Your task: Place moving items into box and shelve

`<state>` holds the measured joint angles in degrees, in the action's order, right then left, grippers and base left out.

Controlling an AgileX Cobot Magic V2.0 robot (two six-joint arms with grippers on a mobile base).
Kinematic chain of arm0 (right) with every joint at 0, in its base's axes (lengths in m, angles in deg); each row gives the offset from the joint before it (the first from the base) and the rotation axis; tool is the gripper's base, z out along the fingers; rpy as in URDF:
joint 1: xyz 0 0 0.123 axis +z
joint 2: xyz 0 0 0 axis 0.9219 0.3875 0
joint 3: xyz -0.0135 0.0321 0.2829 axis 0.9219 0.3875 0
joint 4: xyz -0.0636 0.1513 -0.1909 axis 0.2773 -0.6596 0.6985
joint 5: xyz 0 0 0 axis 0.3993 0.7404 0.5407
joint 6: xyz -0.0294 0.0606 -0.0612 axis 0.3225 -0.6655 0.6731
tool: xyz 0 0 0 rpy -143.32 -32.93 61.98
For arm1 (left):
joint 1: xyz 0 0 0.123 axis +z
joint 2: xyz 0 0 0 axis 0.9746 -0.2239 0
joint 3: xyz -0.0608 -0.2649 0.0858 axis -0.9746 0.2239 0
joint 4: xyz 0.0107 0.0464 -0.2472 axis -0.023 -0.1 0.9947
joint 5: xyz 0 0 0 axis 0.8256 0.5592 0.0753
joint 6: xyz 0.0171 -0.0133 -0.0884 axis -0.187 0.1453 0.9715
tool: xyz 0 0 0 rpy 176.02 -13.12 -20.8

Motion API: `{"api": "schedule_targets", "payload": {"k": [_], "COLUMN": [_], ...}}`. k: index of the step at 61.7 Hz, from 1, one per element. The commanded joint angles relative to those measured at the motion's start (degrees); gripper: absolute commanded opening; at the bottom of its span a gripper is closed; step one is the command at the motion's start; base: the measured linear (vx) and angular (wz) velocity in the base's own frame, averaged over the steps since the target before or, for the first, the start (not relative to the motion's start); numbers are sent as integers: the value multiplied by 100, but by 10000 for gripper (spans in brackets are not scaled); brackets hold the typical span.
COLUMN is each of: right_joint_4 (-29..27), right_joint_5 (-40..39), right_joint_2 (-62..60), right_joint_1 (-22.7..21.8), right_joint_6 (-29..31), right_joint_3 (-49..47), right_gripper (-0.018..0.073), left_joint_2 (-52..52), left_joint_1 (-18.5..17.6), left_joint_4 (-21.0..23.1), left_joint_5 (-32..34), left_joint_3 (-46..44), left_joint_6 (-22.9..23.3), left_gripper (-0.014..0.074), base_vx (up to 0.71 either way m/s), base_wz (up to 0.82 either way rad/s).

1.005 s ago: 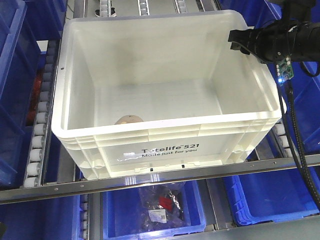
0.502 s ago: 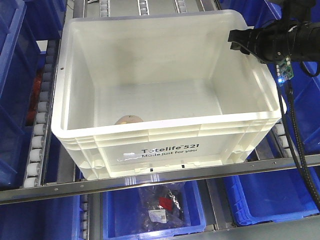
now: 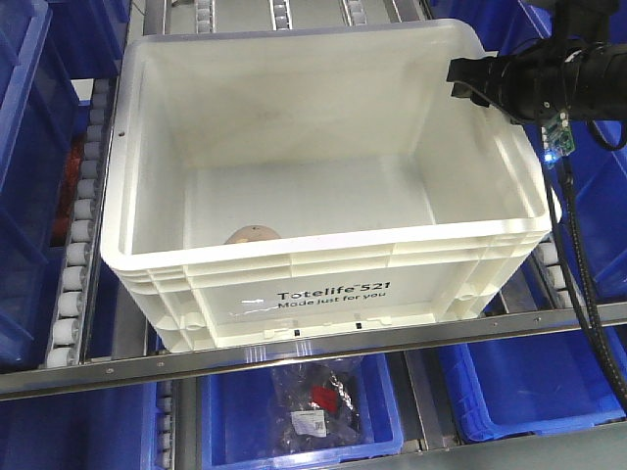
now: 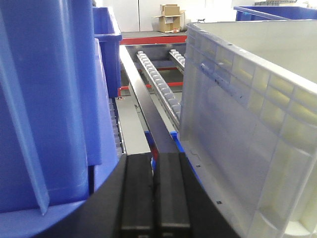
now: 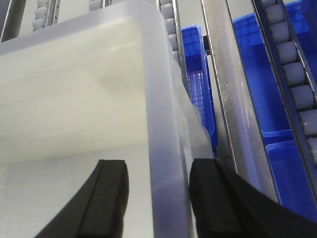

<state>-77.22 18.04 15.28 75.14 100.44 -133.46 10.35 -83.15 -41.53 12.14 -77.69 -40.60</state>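
From the front view, the white box (image 3: pixel 323 176) sits on the roller shelf (image 3: pixel 76 255), its printed side toward the camera and its opening upward. Inside, low against the near wall and left of centre, the dusty pink ball (image 3: pixel 254 234) lies on the box floor, only its top showing above the rim. The yellow-orange ball cannot be seen. The right arm (image 3: pixel 549 83) reaches in from the right at the box's far right corner. Blue bins (image 3: pixel 34 117) stand on both sides, and another blue bin (image 3: pixel 304 411) on the level below holds a clear bag with something red in it.

In the left wrist view, the left gripper (image 4: pixel 155 198) has its two black pads pressed flat together, so the jaws are closed with nothing between them. It sits in the gap between a blue bin (image 4: pixel 49 99) on one side and the ribbed outer wall of the box (image 4: pixel 247 114) on the other. A roller track (image 4: pixel 158 82) runs away ahead.

In the right wrist view, the right gripper (image 5: pixel 157 193) straddles the box's side wall (image 5: pixel 161 148): one pad (image 5: pixel 110 191) is inside the box, the other (image 5: pixel 210 193) outside, and the jaws stand apart with the wall between them; whether the pads press the wall I cannot tell
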Motion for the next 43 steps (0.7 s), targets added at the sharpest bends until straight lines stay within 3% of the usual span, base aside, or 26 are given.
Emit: {"api": "schedule_targets", "payload": {"k": [1,15,32,43], "right_joint_4": [-64,-48,358,385], "right_joint_5": [-341,-170,-424,-382], "right_joint_2": [-261,-339,-409,-397], "right_joint_1": [-7,-7,-7,-7], "right_joint_6": [59,25,42,35], "right_joint_3": [-201,-201,-201,-201], "right_gripper": [366,393,678,707], "left_joint_2": [85,85,85,85], "left_joint_1": [-12,-12,-12,-12], "left_joint_4": [63,63,63,63], "left_joint_5": [488,488,488,488], "left_joint_3": [102,102,102,102], "left_joint_6": [-1,-1,-1,-1], "left_gripper": [-6,-6,-6,-6], "base_vx": [0,0,0,0], "base_wz": [0,0,0,0]}}
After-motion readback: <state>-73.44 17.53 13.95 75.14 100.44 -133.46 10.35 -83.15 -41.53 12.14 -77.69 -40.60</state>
